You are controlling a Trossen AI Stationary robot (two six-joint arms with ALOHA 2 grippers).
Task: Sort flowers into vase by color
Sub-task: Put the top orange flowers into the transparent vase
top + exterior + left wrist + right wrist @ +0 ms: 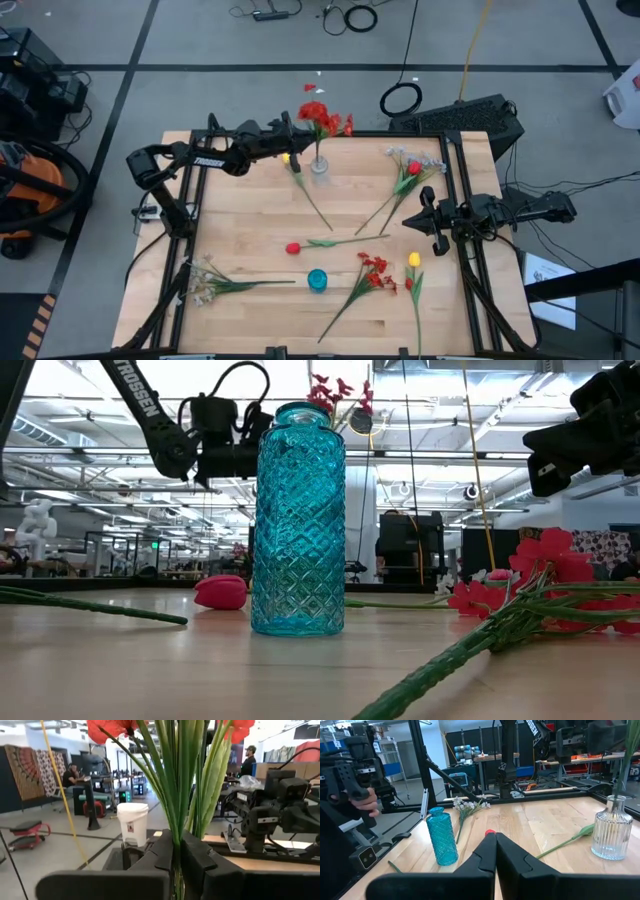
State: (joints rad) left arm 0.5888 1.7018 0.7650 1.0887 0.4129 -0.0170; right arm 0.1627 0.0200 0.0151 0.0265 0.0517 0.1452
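At twelve o'clock on the table (pixel 250 240), my left gripper (pixel 297 143) stands over the clear glass vase (pixel 319 165), fingers all but closed around the thin green stalks of the red flowers (pixel 322 116) whose stems drop into its neck. In my wrist view those stalks (pixel 176 795) pass straight up between my pads, blooms overhead. I judge them light, springy plastic, slippery and apt to twist; low on the bare stalk, under the leaves, seems the place to pinch, and gently, since the tall vase could tip. My right gripper (pixel 432 223) waits at three o'clock, fingers shut on nothing. The other stems lie scattered: a yellow bud (pixel 413 261) and red spray (pixel 374 268) toward five o'clock, a pale spray (pixel 205 282) at seven, a red bud (pixel 293 248) near centre, mixed stems (pixel 408 172) at two, one yellow bloom (pixel 287 158) just beside the clear vase. The blue vase (pixel 317 281), of embossed glass, stands empty at six. "TROSSEN" (pixel 206 159) reads white along my left arm; no other writing is legible.
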